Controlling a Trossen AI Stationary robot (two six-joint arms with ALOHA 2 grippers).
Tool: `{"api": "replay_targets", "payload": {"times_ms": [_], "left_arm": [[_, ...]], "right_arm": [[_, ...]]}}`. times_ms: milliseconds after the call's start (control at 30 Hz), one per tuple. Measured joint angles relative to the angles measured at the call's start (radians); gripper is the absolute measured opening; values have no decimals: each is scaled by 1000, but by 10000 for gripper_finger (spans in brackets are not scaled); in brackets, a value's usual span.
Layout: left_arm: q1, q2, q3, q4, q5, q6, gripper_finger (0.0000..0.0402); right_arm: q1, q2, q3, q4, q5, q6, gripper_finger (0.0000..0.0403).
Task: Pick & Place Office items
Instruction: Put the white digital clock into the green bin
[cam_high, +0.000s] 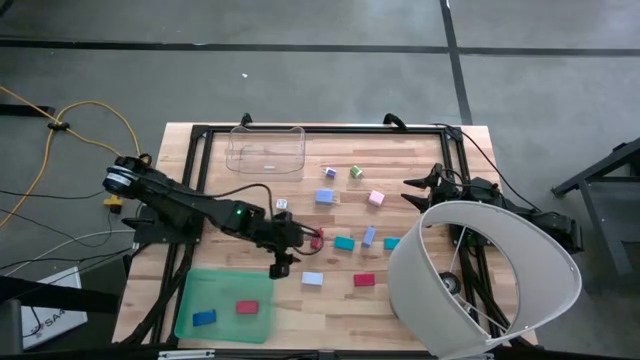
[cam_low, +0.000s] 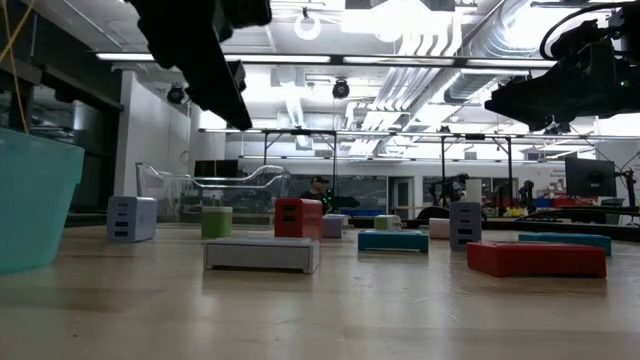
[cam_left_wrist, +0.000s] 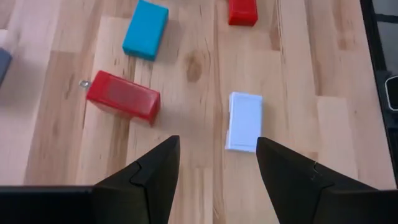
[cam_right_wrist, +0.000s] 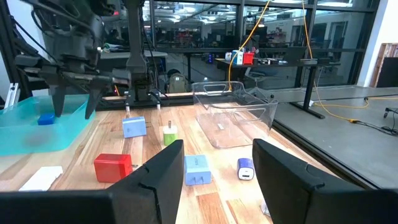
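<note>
Pale wood counter (cam_high: 381, 292) under a bright workshop: green tray (cam_high: 190, 300) at left holding two pieces, clear bin (cam_high: 266, 150) at the far edge. Left gripper (cam_left_wrist: 217, 163) hovers with jaws apart and empty above the white block (cam_left_wrist: 244, 121); I'd centre, then descend. Right gripper (cam_right_wrist: 214, 163) waits at the right, jaws apart, holding nothing.
</note>
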Motion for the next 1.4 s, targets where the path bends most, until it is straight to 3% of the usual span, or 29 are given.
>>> {"api": "replay_targets", "payload": {"times_ms": [333,667,933,1400], "left_arm": [[3,112,110,26,-9,77,207],[-91,238,326,-184,-158,78,207],[-117,321,332,-191,-131,-58,207],[-108,390,331,-190,-72,-81,207]], "right_arm": [[0,9,0,1,0,0,178],[0,20,0,0,0,0,178],[0,27,0,1,0,0,178],[0,26,0,1,0,0,178]]}}
